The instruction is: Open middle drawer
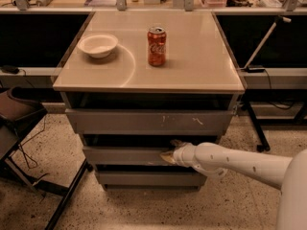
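Grey middle drawer [124, 155] looks near shut. We find the gripper [169, 157] at its top lip, below the front edge of the worktop [201, 75]. Whether it grasps, we cannot tell. The pull remains.

The gripper [169, 156] sits at the top edge of the middle drawer [124, 155], its white arm [240, 164] covering the front's right part and cut off by the picture's right edge. Just above the gripper, the drawer's inside is lost in deep shadow.

The gripper [169, 156] at middle drawer [122, 155] top edge; soda can [157, 46] on tabletop [201, 66]
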`<state>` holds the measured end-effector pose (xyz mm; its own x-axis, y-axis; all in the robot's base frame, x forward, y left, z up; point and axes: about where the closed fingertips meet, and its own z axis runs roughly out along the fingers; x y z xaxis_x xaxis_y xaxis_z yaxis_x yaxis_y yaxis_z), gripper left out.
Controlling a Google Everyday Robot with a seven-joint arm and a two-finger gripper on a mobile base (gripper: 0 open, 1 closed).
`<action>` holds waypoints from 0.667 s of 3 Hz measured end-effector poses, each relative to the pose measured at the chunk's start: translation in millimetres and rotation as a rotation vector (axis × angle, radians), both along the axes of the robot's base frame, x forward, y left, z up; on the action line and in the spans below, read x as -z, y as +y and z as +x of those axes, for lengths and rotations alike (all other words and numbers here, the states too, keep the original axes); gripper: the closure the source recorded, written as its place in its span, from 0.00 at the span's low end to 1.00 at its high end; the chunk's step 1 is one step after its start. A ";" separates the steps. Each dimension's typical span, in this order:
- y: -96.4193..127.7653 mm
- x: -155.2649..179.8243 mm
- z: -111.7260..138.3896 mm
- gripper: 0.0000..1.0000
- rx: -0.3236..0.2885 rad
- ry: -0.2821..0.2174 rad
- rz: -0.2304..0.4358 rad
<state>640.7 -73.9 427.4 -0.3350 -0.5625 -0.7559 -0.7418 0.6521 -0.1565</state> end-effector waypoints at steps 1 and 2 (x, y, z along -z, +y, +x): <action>-0.2 2.3 -8.5 0.89 0.006 -0.002 -0.010; -0.5 -3.5 -8.3 1.00 0.006 -0.002 -0.010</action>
